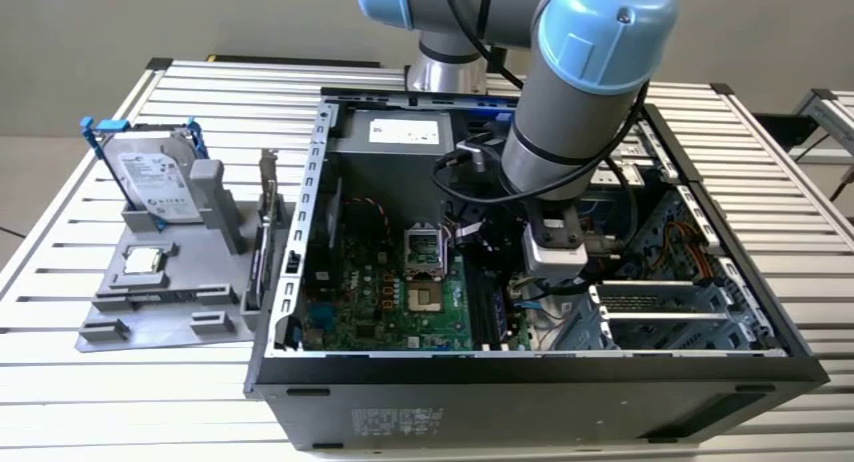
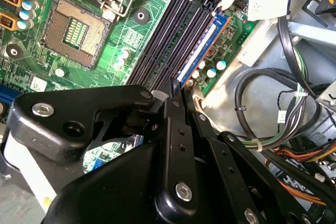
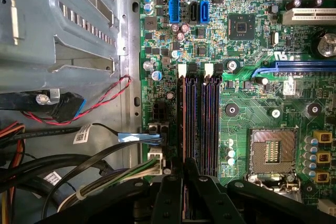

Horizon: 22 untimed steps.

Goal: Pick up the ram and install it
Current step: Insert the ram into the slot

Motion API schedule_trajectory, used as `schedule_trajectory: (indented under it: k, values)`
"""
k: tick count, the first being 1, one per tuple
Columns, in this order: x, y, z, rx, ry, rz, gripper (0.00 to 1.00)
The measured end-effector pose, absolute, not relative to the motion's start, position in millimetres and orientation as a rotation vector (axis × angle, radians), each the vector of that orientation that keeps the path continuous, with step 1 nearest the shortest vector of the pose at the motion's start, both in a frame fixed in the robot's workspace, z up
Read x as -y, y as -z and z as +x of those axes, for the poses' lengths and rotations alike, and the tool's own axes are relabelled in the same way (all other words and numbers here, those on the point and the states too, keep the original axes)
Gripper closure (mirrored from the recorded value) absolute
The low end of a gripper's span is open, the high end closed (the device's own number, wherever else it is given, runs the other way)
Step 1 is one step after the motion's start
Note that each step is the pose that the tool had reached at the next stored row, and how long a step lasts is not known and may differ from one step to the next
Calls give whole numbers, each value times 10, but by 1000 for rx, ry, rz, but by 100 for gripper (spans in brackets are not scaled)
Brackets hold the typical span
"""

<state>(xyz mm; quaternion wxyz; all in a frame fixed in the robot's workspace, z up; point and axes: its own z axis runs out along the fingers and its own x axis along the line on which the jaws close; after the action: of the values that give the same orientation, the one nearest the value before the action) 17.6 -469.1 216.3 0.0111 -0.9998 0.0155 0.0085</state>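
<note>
Closed to a thin slit, my black jointed claw (image 2: 178, 88) grips the near end of the ram (image 2: 207, 38), a long dark strip with a bluish face. The strip stands on edge in the memory slot nearest the board's edge. In the first wrist view my fingertips (image 3: 185, 165) meet over the same line, and the ram (image 3: 184, 124) runs away from them toward a white latch at its far end.

Just beside it lie the other black memory slots (image 2: 168, 35), side by side and parallel. They sit on the green motherboard (image 3: 247, 103), and beyond them is the square processor socket (image 2: 79, 30) with its metal frame raised. On the ram's other side, off the board, a bundle of black and coloured cables (image 2: 273, 129) loops across the grey metal floor.

In the exterior view my claw (image 1: 554, 282) hangs low inside the open black computer case (image 1: 534, 377), under my silver and blue arm (image 1: 587, 102). The case lies on a table of white metal slats (image 1: 80, 402). Toward the exterior view's left, outside the case, a grey plastic holder (image 1: 94, 332) carries a silver hard drive in a blue frame (image 1: 154, 182), standing upright. A small square silver processor chip (image 1: 144, 262) lies flat just in front of it.
</note>
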Motion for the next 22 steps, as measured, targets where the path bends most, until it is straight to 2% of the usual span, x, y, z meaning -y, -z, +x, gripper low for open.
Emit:
schedule_trajectory:
  k: [13, 14, 22]
  values:
    - [4691, -2161, 176, -48, -27, -3119, 100]
    - [4691, -2161, 176, -48, -26, -3119, 0]
    - [4691, -2162, 176, -48, -27, -3119, 0]
